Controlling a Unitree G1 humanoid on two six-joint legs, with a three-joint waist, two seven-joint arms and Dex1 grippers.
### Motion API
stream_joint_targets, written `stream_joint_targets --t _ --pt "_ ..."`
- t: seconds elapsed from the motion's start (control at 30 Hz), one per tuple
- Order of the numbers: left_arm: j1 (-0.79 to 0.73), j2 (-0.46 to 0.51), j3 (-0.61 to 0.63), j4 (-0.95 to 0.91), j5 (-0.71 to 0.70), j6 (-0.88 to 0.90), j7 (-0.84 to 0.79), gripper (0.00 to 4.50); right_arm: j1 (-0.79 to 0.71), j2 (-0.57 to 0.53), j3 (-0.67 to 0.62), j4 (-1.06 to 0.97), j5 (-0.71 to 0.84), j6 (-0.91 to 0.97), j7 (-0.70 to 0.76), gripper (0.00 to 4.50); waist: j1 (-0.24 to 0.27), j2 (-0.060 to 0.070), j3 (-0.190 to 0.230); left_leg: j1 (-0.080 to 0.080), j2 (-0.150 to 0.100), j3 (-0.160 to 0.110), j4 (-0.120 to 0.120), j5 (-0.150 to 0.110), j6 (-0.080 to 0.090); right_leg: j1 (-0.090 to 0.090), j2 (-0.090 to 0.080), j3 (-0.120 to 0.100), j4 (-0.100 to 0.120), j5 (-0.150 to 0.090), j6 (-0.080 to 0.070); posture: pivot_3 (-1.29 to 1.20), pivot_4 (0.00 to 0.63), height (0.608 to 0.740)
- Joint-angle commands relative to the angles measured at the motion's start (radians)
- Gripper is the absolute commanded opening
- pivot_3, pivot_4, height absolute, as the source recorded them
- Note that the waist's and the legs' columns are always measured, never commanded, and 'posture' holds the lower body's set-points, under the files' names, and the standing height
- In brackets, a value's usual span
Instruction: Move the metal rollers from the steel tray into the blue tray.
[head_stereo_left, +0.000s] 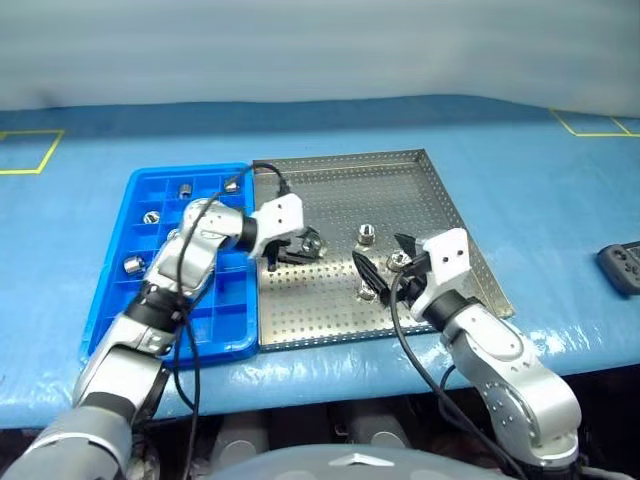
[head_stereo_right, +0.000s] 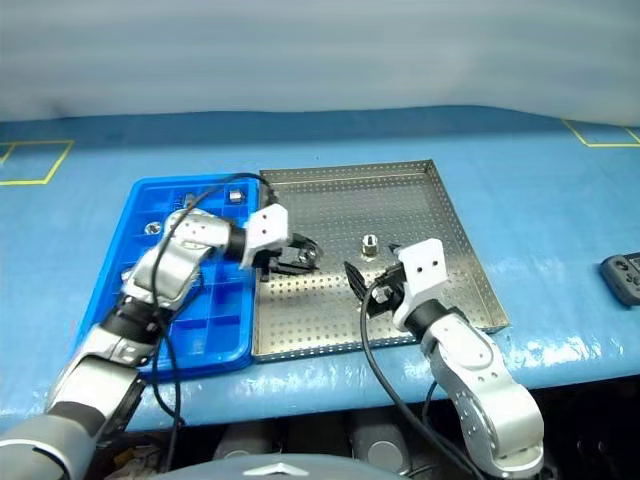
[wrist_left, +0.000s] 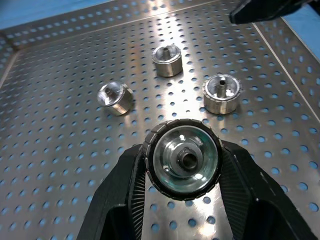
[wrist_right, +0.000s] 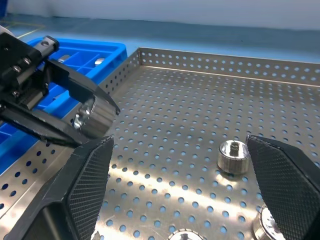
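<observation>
The steel tray (head_stereo_left: 420, 190) lies in the middle of the blue-covered table, with the blue tray (head_stereo_left: 137, 205) against its left side. My left gripper (head_stereo_left: 300, 246) hangs just above the steel tray's left part, shut on one metal roller (wrist_left: 183, 160). Three more rollers (wrist_left: 167, 60) (wrist_left: 115, 98) (wrist_left: 221, 93) stand on the perforated floor beyond it. My right gripper (head_stereo_left: 387, 258) is open over the tray's front right, among those rollers and holding nothing. Several rollers (head_stereo_left: 152, 216) sit in compartments at the blue tray's far and left side.
A dark hand-held device (head_stereo_left: 622, 268) lies at the table's right edge. Yellow tape marks (head_stereo_left: 40, 155) show on the table cover at the far left and far right. Both trays sit close to the table's front edge.
</observation>
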Motion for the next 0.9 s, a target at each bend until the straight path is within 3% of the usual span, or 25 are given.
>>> stream_joint_targets --t 0.03,0.37,0.67,0.9 --pt "0.073 0.022 0.141 -0.198 -0.059 0.131 0.118 1.79 -0.063 -0.011 0.024 0.032 0.014 -0.022 0.043 4.50 0.018 0.000 0.000 0.000 0.000 0.000 0.000 0.000 0.000 0.000 0.000 0.000 0.000 0.000 0.000 0.14 0.150 0.740" --pt "0.490 -0.055 0.484 -0.658 -0.128 0.384 0.484 1.79 -0.292 0.016 0.202 0.304 -0.009 -0.106 0.213 4.50 0.108 -0.001 0.001 0.000 0.000 -0.001 0.000 0.000 0.000 0.001 -0.001 -0.003 -0.002 0.000 0.000 0.39 0.150 0.740" --pt "0.754 -0.103 0.581 -0.785 -0.130 0.409 0.645 1.79 -0.382 0.054 0.304 0.429 -0.026 -0.152 0.321 4.50 0.209 -0.001 0.001 -0.001 0.000 -0.004 0.000 0.000 0.000 0.002 -0.003 -0.006 -0.003 -0.002 -0.004 0.51 0.150 0.740" --pt "0.805 -0.131 0.590 -0.772 -0.157 0.413 0.706 1.79 -0.391 0.066 0.313 0.442 -0.028 -0.149 0.350 4.50 0.289 -0.001 0.001 -0.002 0.000 -0.004 0.000 0.000 0.000 0.002 -0.002 -0.009 -0.003 -0.004 -0.007 0.53 0.150 0.740"
